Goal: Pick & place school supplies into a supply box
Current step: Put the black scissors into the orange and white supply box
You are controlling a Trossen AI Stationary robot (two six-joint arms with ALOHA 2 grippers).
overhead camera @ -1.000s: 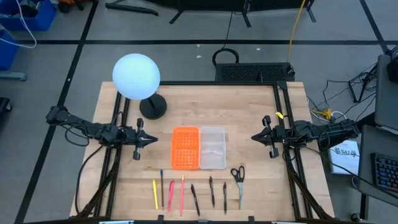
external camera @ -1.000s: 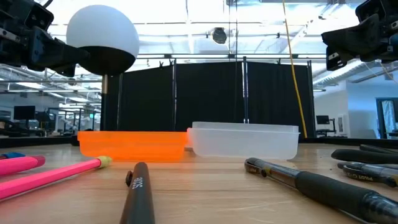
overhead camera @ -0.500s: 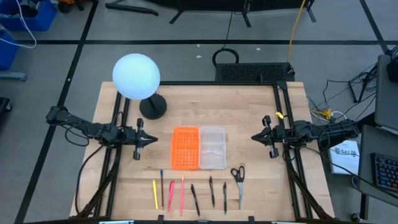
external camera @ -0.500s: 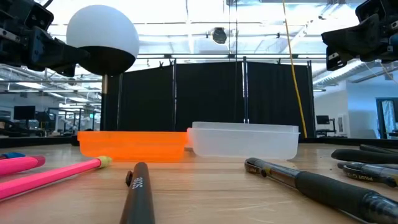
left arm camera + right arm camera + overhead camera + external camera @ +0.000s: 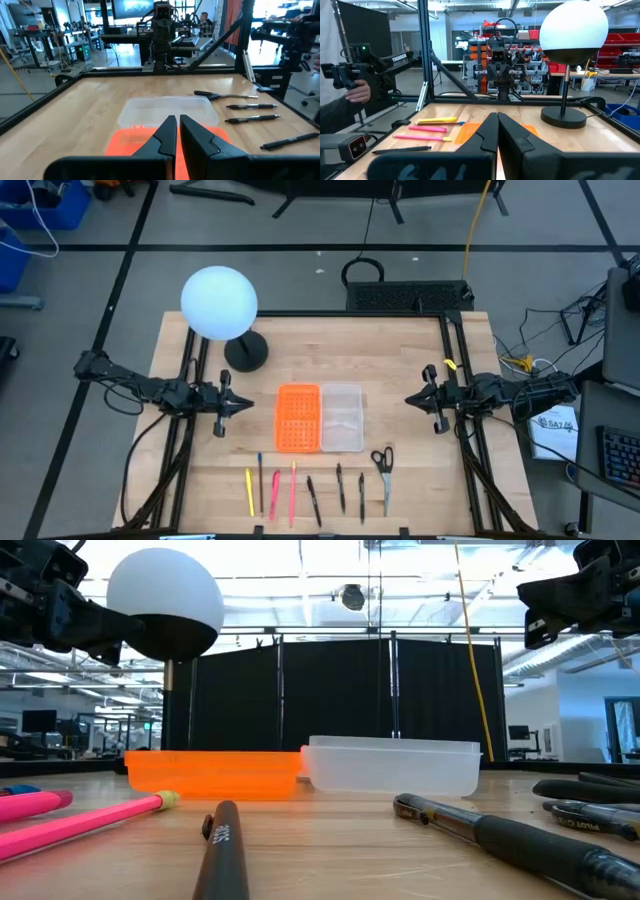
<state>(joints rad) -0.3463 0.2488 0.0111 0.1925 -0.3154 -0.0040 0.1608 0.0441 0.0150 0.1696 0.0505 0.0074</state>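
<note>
Standing by: both arms hang above the surface (image 5: 400, 360), nothing gripped, no supply moved yet.
Surface: pale wood, carrying the lamp, the box and the row of supplies.
Globe lamp (image 5: 219, 303): white globe on a dark round base, far-left part of the surface; not part of the task.
Supply box (image 5: 341, 418): lying open mid-surface, clear half touching the orange perforated half (image 5: 298, 418); light, thin plastic, likely to slide if nudged.
Left gripper (image 5: 231, 406): just left of the orange half, raised; jaws closed together, holding nothing.
Right gripper (image 5: 418, 400): right of the clear half, raised; jaws closed together, holding nothing.
Scissors (image 5: 384, 467): near edge, right end of the row; stiff and flat, best taken across the closed blades near the pivot.
Black pens (image 5: 340, 486): near edge, centre of the row; light, stiff, round, prone to rolling; grip mid-barrel.
Pink pens (image 5: 293, 488): left of the black ones; same handling.
Yellow pen (image 5: 249, 491): left end of the row.
View differences: both wrist views show a person's hand (image 5: 354, 92) beyond the surface; the low view shows only the scissors' handles.
</note>
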